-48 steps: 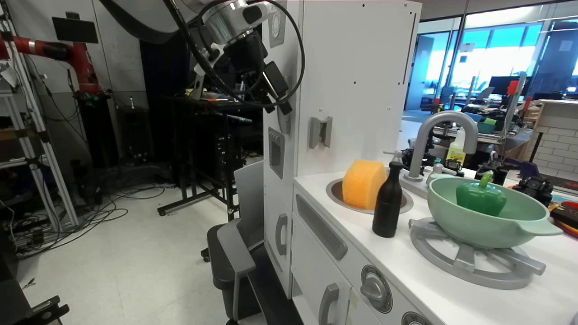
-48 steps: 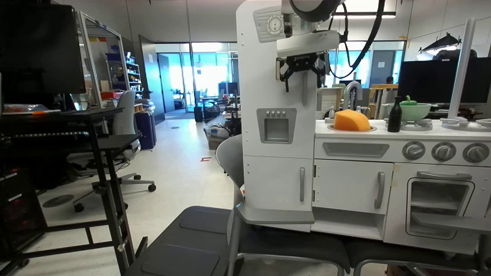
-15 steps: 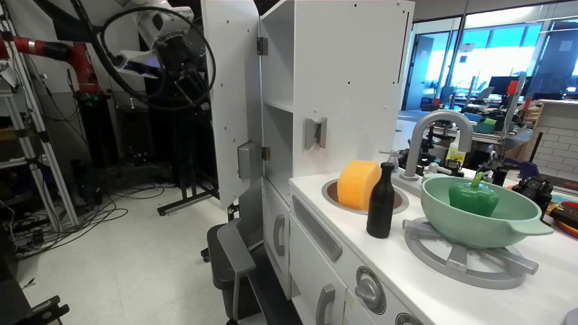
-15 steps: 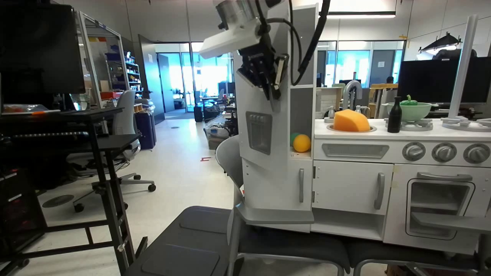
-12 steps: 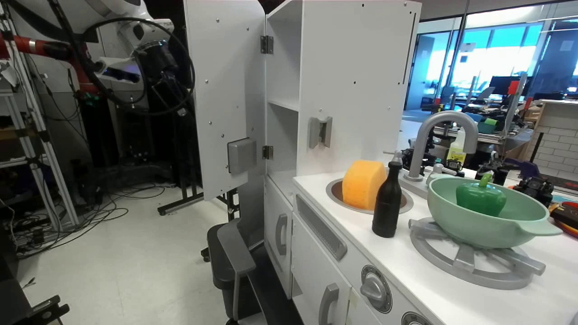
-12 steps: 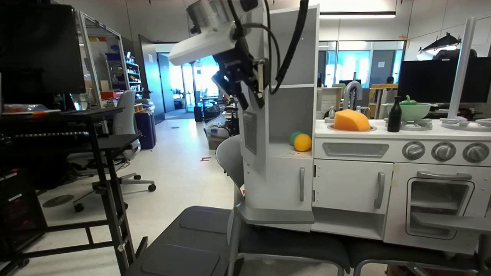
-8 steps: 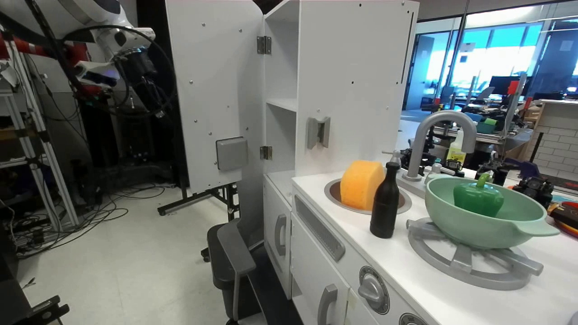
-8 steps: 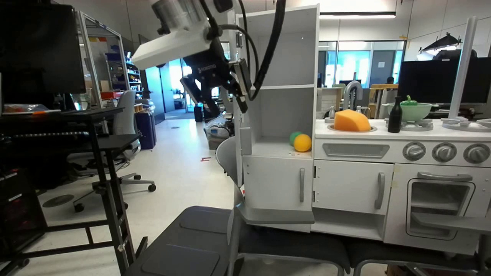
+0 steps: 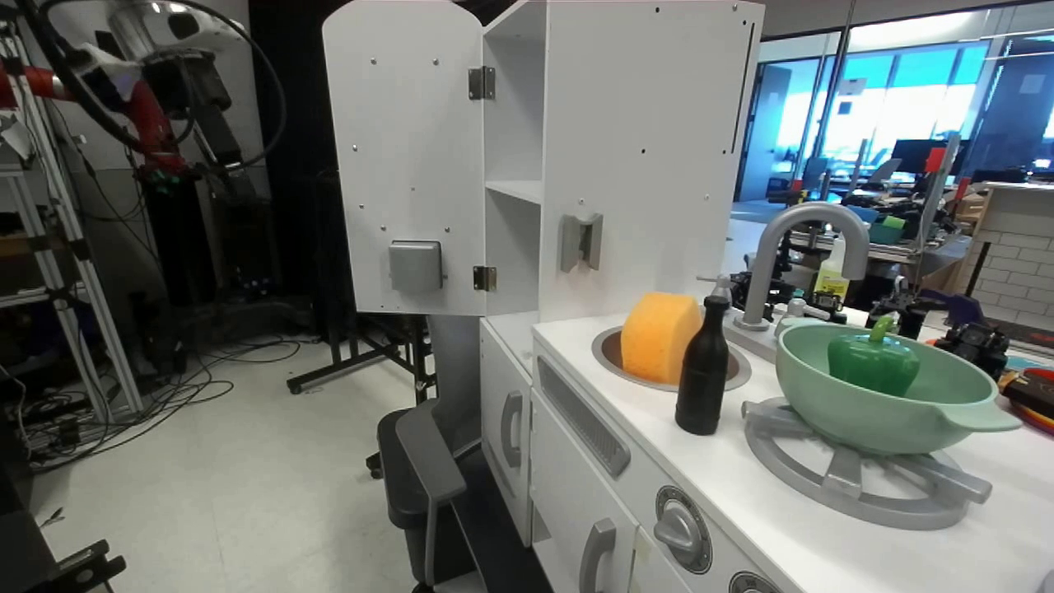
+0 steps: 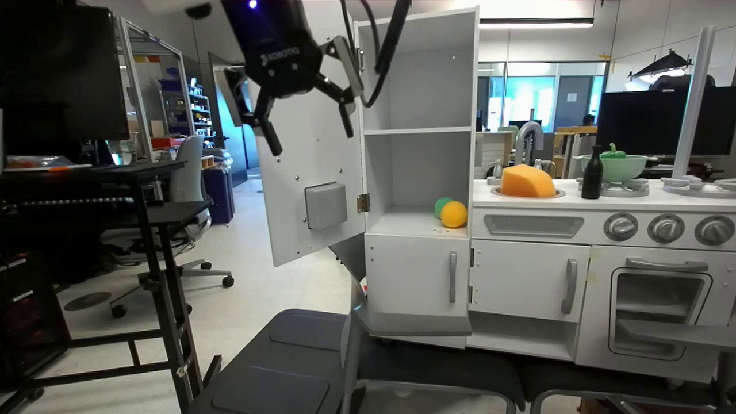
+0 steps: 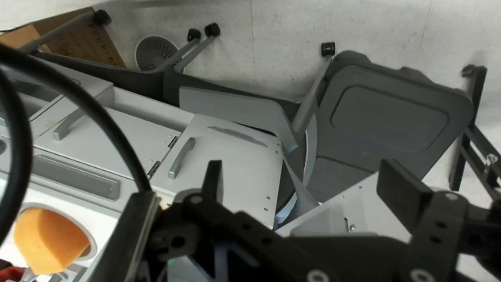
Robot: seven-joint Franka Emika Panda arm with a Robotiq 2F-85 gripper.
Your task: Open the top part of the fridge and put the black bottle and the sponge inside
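We've got the gripper, jaws spread wide, near the swung-out upper fridge door. Black bottle stands on the counter, sponge beside it in the sink; we mark both well apart from the gripper.

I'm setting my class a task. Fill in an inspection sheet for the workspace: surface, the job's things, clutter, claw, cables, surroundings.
Surface: white counter, with a round sink and a grey burner
Job's things: fridge door open; black bottle upright on the counter beside the sink; orange sponge in the sink
Clutter: green bowl on the burner, holding a green pepper; orange ball and green ball inside the fridge
Claw: open; nothing seen in its grip
Cables: black arm cable hanging beside the claw; tangled floor cables
Surroundings: grey chair in front of the fridge; red robot arm in the background
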